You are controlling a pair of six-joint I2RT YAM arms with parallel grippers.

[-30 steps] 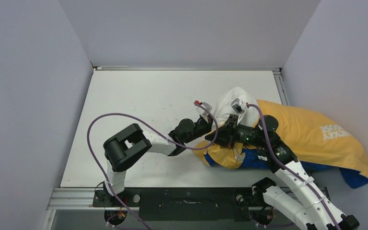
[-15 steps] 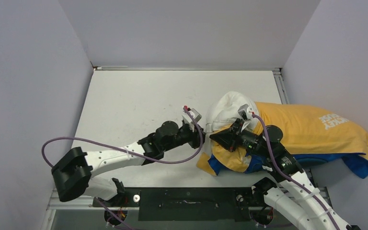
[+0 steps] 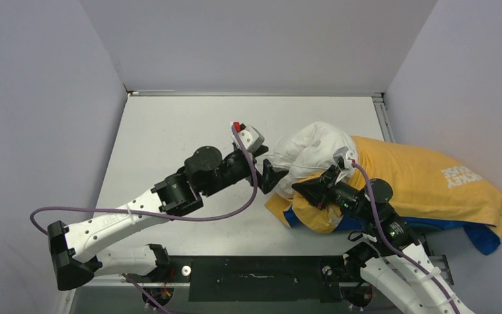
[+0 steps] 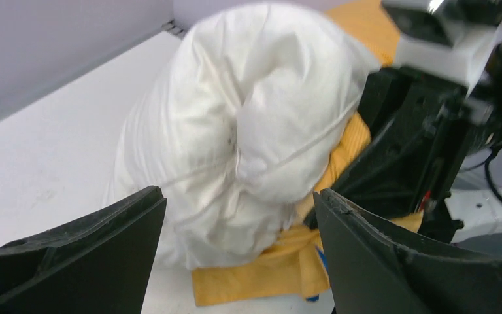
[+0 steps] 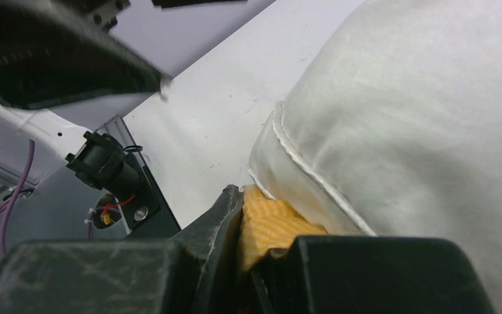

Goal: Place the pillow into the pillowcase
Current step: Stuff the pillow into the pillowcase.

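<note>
The off-white pillow bulges out of the open end of the orange-yellow pillowcase, whose blue face shows underneath; most of the pillow is hidden inside. My left gripper stands open just left of the pillow's exposed end, and between its jaws in the left wrist view are the pillow and the pillowcase. My right gripper is shut on the pillowcase hem right under the pillow's seam.
The white table stretches left of the bedding. Grey walls close in on three sides, and the pillowcase presses against the right wall. The black base rail runs along the near edge. A purple cable loops from my left arm.
My left gripper has let go and opened wide, drawing back left from the pillow while it rose. The pillow's exposed end has puffed out further. The right gripper keeps its hold.
</note>
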